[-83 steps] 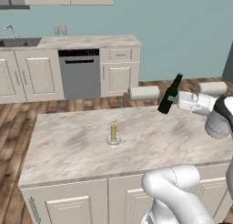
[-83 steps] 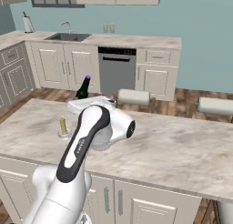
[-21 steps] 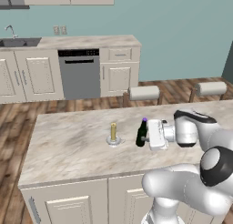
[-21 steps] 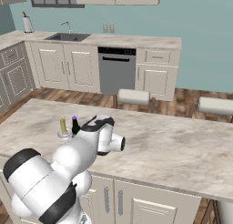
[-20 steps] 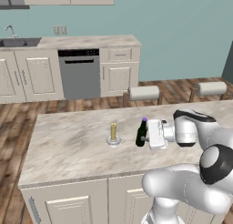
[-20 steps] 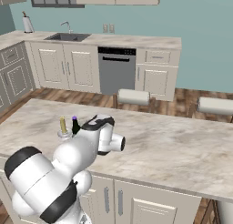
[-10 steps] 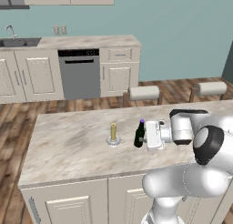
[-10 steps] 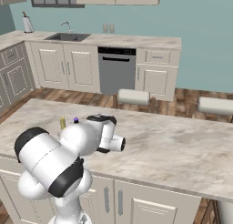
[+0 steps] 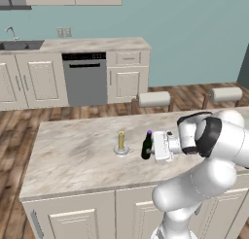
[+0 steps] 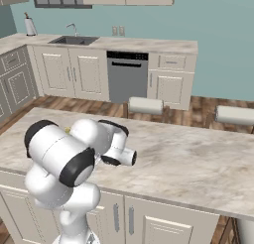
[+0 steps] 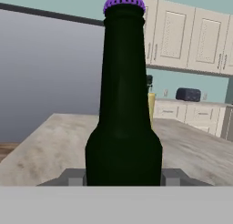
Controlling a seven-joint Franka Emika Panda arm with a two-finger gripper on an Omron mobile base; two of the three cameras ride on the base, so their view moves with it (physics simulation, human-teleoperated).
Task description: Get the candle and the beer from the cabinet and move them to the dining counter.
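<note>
The beer had come down from mid-air and stood upright on the dining surface, just beside the candle. The jaws remained clamped on the beer; only letting go seemed left.

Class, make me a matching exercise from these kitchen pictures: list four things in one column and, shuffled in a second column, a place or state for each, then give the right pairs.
Things:
1. beer
2. candle
3. dishwasher
4. sink

Places or states:
A. set into the back worktop, under a tap
B. upright on the dining counter, free of the gripper, to the left of the bottle in the left base view
C. built in beneath the back worktop, between cream cabinets
D. upright on the dining counter, between the gripper's fingers

Pairs: 1-D, 2-B, 3-C, 4-A
</note>
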